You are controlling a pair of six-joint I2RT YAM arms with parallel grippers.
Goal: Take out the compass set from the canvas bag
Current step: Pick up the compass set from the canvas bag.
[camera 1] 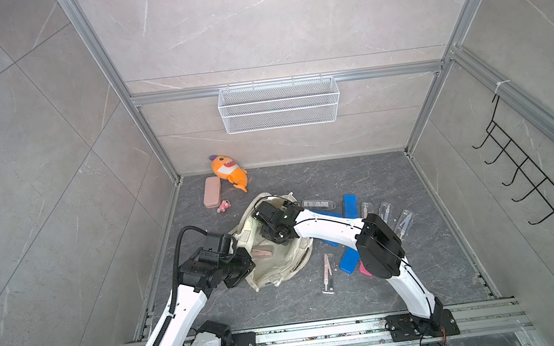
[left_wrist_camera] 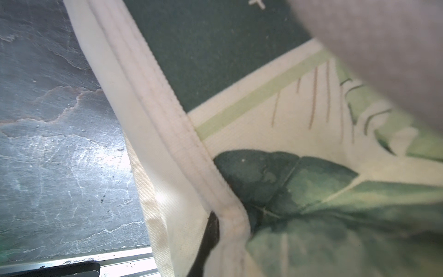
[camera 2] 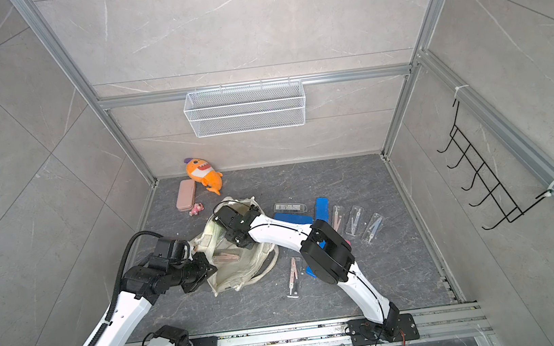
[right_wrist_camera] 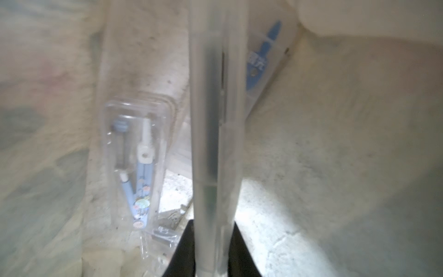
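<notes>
Right wrist view: right gripper (right_wrist_camera: 212, 225) deep inside cream canvas bag (camera 1: 279, 269), jaws closed onto edge-on frosted translucent plastic case (right_wrist_camera: 215, 120); clear-packed blue compass set (right_wrist_camera: 137, 167) lies beside, cloth walls close around; left gripper (left_wrist_camera: 217, 226) pinches bag rim, fully clamped; bag sits mid dark table (camera 1: 319, 304)

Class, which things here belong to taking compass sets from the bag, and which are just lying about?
Job: cream canvas bag; translucent plastic case in right hand; blue compass in clear pack; left hand.
Lying about: orange plush shark; pink pencil case; white wire basket.
</notes>
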